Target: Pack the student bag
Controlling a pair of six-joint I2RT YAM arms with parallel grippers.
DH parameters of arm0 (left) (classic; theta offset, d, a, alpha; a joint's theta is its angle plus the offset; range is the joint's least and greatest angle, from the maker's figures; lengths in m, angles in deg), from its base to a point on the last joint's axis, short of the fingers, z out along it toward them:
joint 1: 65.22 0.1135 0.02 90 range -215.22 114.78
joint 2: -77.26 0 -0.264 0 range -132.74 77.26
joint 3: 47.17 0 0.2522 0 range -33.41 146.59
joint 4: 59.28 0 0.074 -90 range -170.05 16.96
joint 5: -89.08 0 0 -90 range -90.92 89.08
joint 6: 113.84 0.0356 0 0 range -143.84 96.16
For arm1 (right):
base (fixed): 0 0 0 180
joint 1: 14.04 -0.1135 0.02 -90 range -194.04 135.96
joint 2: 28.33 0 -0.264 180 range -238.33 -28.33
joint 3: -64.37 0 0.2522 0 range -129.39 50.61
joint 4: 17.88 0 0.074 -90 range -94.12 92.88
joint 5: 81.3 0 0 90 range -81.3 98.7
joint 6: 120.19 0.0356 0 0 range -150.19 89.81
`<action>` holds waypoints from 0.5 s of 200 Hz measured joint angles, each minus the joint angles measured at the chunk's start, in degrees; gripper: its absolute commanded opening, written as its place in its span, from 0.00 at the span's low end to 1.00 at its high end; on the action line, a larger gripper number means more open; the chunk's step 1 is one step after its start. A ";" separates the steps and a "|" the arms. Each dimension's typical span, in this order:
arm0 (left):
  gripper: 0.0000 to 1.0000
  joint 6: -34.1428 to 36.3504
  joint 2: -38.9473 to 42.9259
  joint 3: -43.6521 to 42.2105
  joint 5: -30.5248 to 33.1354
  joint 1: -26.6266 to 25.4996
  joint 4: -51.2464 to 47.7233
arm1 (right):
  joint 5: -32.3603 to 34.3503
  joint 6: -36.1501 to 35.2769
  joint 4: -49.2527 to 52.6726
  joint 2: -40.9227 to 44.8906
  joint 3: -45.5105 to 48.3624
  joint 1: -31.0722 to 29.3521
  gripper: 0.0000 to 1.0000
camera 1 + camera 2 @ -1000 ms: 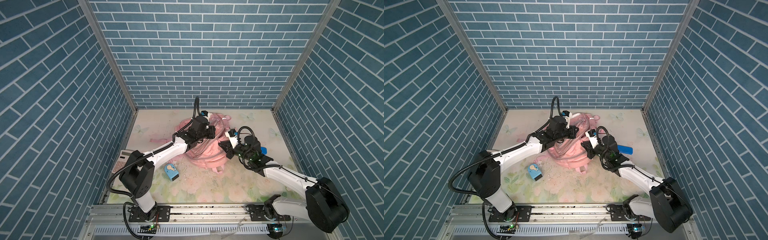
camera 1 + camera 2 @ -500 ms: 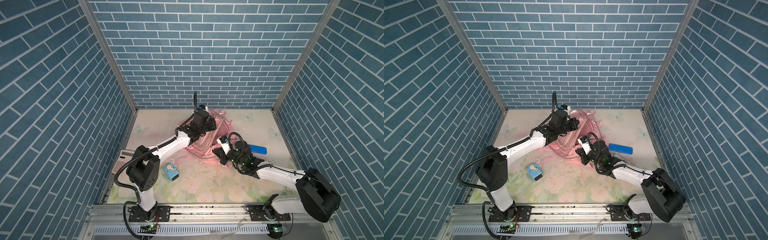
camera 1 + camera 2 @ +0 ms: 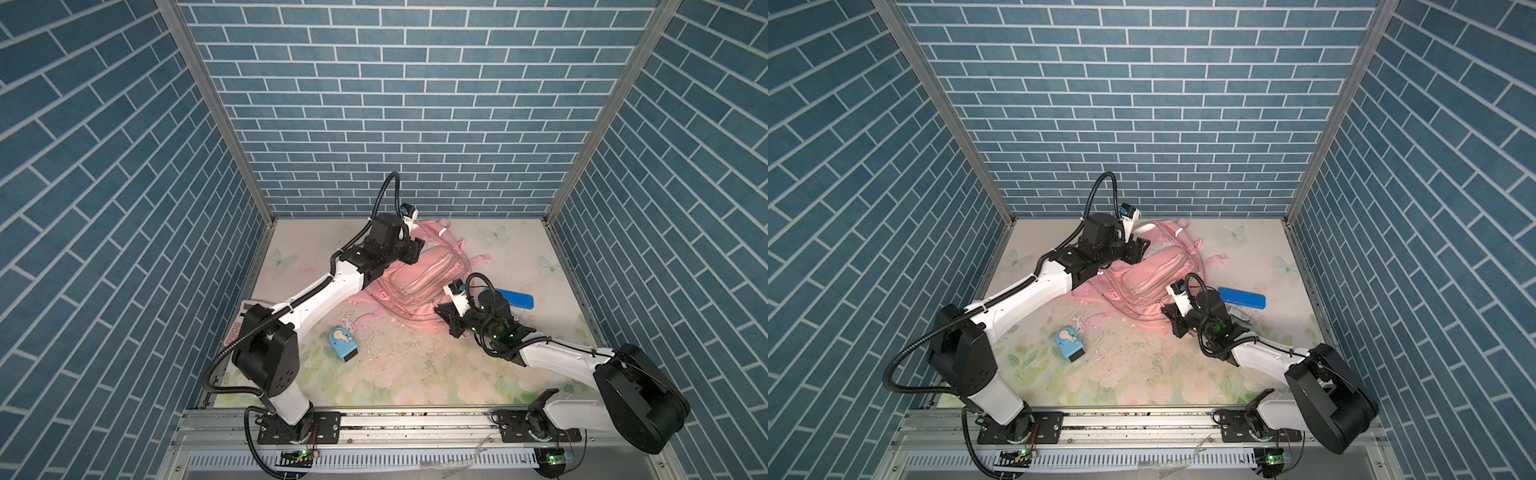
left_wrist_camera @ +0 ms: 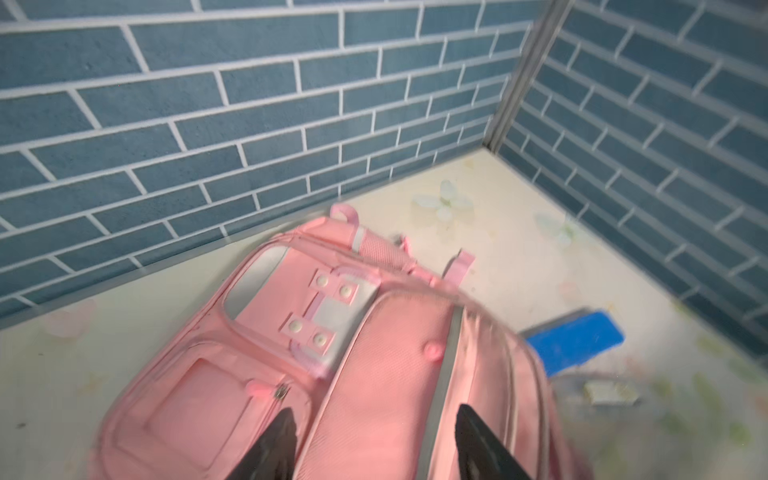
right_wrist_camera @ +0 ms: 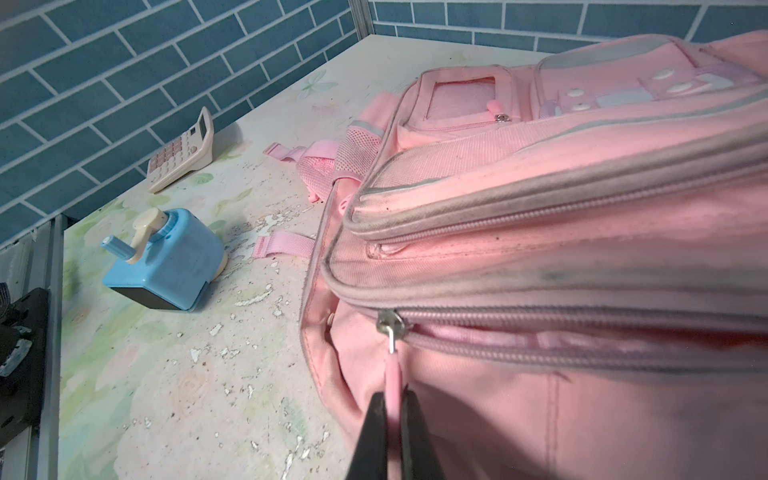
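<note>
Bag: the pink student bag (image 3: pixel 417 272) lies front-up on the floral table (image 3: pixel 415 374), toward the back wall, between both arms.
Left arm: the left gripper (image 4: pixel 374 415) hangs over the bag's front, fingers spread, holding nothing.
Right arm: the right gripper (image 5: pixel 392 395) pinches the pink zipper pull (image 5: pixel 392 372) at the bag's near side.
Around it: a blue pencil sharpener (image 3: pixel 343 343), a calculator (image 5: pixel 183 151), a blue case (image 3: pixel 515 298).

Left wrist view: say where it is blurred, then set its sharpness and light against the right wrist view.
Left wrist view: motion blur smears the near end of the student bag and the blue case; the brick wall reads sharper. Right wrist view: crisp on the zipper pull pinched in the right gripper, the sharpener and the calculator; the bag's lower flank lies in shadow.
</note>
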State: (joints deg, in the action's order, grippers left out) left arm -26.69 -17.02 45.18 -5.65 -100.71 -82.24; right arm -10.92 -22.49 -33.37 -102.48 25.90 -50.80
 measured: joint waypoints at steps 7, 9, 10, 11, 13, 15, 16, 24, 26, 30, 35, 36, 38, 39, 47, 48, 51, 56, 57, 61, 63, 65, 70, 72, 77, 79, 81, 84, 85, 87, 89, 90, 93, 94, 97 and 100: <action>0.64 2.86 0.57 -1.60 -0.13 -0.28 -1.07 | -0.13 0.02 -0.04 0.15 0.35 0.13 0.00; 0.64 3.76 0.70 -2.08 -0.20 -0.42 -1.44 | -0.15 0.04 -0.07 0.17 0.42 0.15 0.00; 0.64 4.04 0.74 -2.25 -0.22 -0.46 -1.55 | -0.15 0.04 -0.09 0.17 0.44 0.15 0.00; 0.64 4.33 0.76 -2.40 -0.26 -0.50 -1.60 | -0.17 0.07 -0.09 0.17 0.48 0.17 0.00; 0.64 5.09 0.83 -2.82 -0.26 -0.63 -1.88 | -0.20 0.09 -0.11 0.20 0.55 0.17 0.00; 0.64 5.75 0.87 -3.28 -0.35 -0.76 -2.16 | -0.22 0.15 -0.17 0.20 0.61 0.17 0.00; 0.64 6.05 0.90 -3.43 -0.37 -0.81 -2.23 | -0.22 0.17 -0.20 0.20 0.63 0.17 0.00; 0.64 8.61 0.96 -5.07 -0.72 -1.40 -2.97 | -0.33 0.46 -0.31 0.20 0.76 0.17 0.00; 0.64 9.20 0.96 -5.49 -0.83 -1.57 -3.08 | -0.35 0.46 -0.35 0.20 0.79 0.17 0.00; 0.64 10.10 0.96 -6.21 -1.07 -1.81 -3.39 | -0.37 0.52 -0.35 0.22 0.81 0.17 0.00; 0.64 11.30 0.96 -7.15 -1.49 -2.16 -3.78 | -0.37 0.66 -0.37 0.24 0.85 0.17 0.00; 0.64 11.47 0.96 -7.30 -1.57 -2.21 -3.85 | -0.37 0.68 -0.39 0.24 0.85 0.17 0.00; 0.64 11.93 0.96 -7.69 -1.84 -2.34 -3.91 | -0.37 0.74 -0.37 0.24 0.85 0.20 0.00; 0.65 12.20 0.96 -7.96 -1.97 -2.43 -3.98 | -0.39 0.79 -0.37 0.24 0.85 0.17 0.00; 0.65 13.62 0.96 -9.18 -2.84 -2.84 -4.22 | -0.39 0.94 -0.37 0.26 0.87 0.20 0.00; 0.65 13.75 0.96 -9.27 -2.93 -2.86 -4.24 | -0.39 0.96 -0.37 0.26 0.87 0.20 0.00; 0.65 14.25 0.96 -9.64 -3.37 -3.04 -4.26 | -0.39 1.01 -0.35 0.26 0.87 0.20 0.00; 0.65 14.97 0.94 -10.16 -3.91 -3.23 -4.28 | -0.44 1.03 -0.35 0.26 0.87 0.24 0.00; 0.65 15.08 0.94 -10.23 -4.04 -3.26 -4.28 | -0.44 1.03 -0.35 0.26 0.87 0.24 0.00; 0.65 15.61 0.94 -10.54 -4.52 -3.41 -4.31 | -0.48 1.03 -0.35 0.26 0.87 0.28 0.00; 0.65 15.76 0.94 -10.62 -4.70 -3.43 -4.31 | -0.52 1.03 -0.33 0.28 0.87 0.28 0.00; 0.65 16.00 0.94 -10.73 -5.01 -3.48 -4.28 | -0.52 1.05 -0.33 0.31 0.87 0.31 0.00; 0.65 16.52 0.92 -10.86 -5.55 -3.56 -4.26 | -0.55 1.05 -0.28 0.35 0.87 0.33 0.00; 0.65 16.76 0.90 -10.91 -5.81 -3.56 -4.22 | -0.57 1.05 -0.26 0.35 0.87 0.33 0.00; 0.65 17.16 0.83 -10.93 -6.34 -3.56 -4.09 | -0.57 1.05 -0.22 0.44 0.90 0.33 0.00; 0.65 17.31 0.81 -10.95 -6.54 -3.56 -4.04 | -0.57 1.05 -0.20 0.46 0.90 0.33 0.00; 0.65 17.42 0.76 -10.95 -6.80 -3.56 -3.93 | -0.57 1.05 -0.17 0.48 0.87 0.33 0.00; 0.65 17.64 0.70 -10.95 -7.13 -3.56 -3.78 | -0.57 1.05 -0.11 0.57 0.90 0.33 0.00; 0.65 17.68 0.70 -10.95 -7.19 -3.56 -3.76 | -0.57 1.05 -0.09 0.57 0.90 0.33 0.00; 0.65 17.77 0.63 -10.97 -7.43 -3.56 -3.67 | -0.57 1.05 -0.07 0.61 0.87 0.33 0.00; 0.65 17.88 0.59 -10.97 -7.61 -3.56 -3.58 | -0.55 1.05 -0.02 0.66 0.90 0.35 0.00; 0.65 17.90 0.57 -10.97 -7.65 -3.56 -3.54 | -0.55 1.05 0.00 0.68 0.90 0.33 0.00; 0.65 17.99 0.44 -10.97 -7.85 -3.58 -3.41 | -0.55 1.05 0.07 0.74 0.90 0.35 0.00; 0.65 18.08 0.39 -10.97 -7.93 -3.61 -3.34 | -0.55 1.05 0.09 0.79 0.90 0.35 0.00; 0.65 18.14 0.24 -10.97 -8.07 -3.63 -3.17 | -0.55 1.07 0.13 0.83 0.90 0.35 0.00; 0.66 18.18 0.07 -10.97 -8.20 -3.65 -2.99 | -0.55 1.07 0.13 0.87 0.92 0.35 0.00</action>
State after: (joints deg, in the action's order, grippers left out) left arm -8.51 -16.96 34.21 -13.85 -104.36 -85.23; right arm -11.46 -21.42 -33.24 -101.60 26.82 -50.45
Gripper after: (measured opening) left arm 0.652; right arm 0.076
